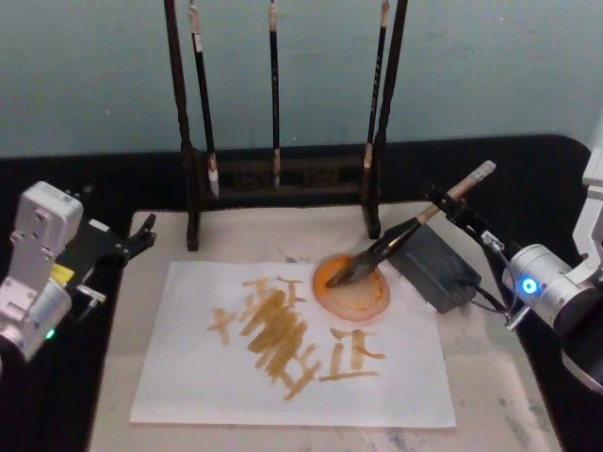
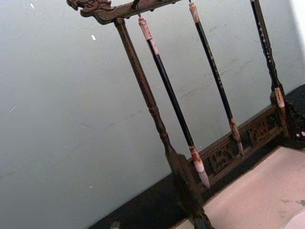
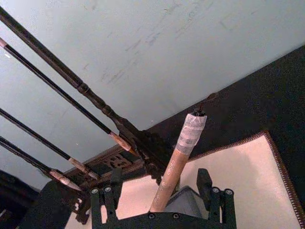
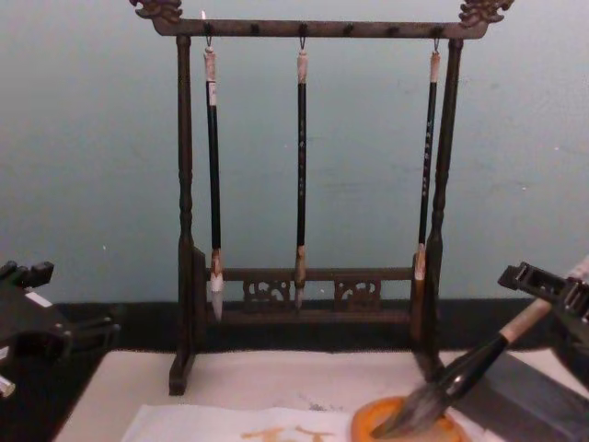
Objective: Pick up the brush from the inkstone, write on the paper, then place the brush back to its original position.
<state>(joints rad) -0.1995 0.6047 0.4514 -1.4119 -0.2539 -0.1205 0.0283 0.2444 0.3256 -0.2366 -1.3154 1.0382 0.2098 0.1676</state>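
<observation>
- Right tool (image 1: 448, 205) sits over the right rear of the beige mat (image 1: 490, 395), reaching in from the right edge of the black worktop (image 1: 528, 169).
- Its jaws are parted and straddle the upper handle of the large thick calligraphy brush (image 1: 405, 233). In the right wrist view the pale tan handle runs up between the two fingers with a gap on each side, so there is no grip.
- The brush lies tilted: its bushy dark bristles rest low in the round orange dish (image 1: 363, 299), and its taped handle end points up and to the right.
- The brush shaft crosses above the far left edge of the dark grey rectangular inkstone (image 1: 438, 268), which sits just right of the dish.
- White paper sheet (image 1: 188, 377) with orange-yellow strokes lies flat on the mat; the dish overlaps its upper right part.
- Dark wooden rack (image 4: 184, 184) stands behind with three thin black-handled brushes (image 4: 301, 166) hanging from it.
- Left tool (image 1: 137, 240) is parked at the mat's left rear corner, well apart from the brush; it is open and empty.
</observation>
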